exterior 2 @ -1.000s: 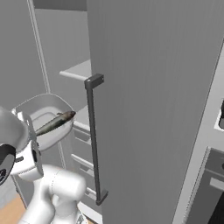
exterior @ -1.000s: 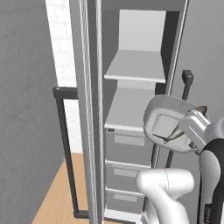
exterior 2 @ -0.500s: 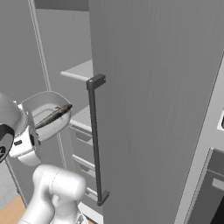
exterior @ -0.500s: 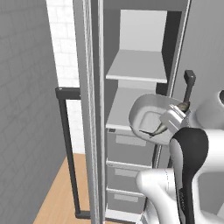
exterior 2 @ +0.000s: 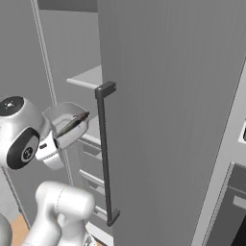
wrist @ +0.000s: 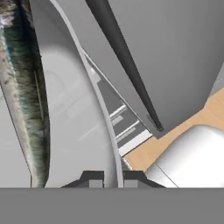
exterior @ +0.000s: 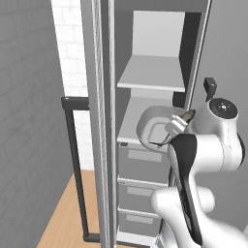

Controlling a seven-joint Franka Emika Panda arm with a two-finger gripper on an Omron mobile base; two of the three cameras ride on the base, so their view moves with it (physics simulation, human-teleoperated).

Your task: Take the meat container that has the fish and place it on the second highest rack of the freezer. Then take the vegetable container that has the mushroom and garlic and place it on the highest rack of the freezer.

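Clamping its claw [wrist: 110, 179] on the meat container's [exterior: 154, 127] rim, the arm carried the fish [exterior 2: 72, 124] toward the freezer's [exterior: 160, 72] second highest rack [exterior: 140, 116].

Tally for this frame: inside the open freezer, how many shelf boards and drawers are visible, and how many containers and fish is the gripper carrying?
Shelf boards: 2, the highest rack and the second highest rack
Drawers: 3
Containers: 1, the meat container in the gripper
Fish: 1
Total: 7
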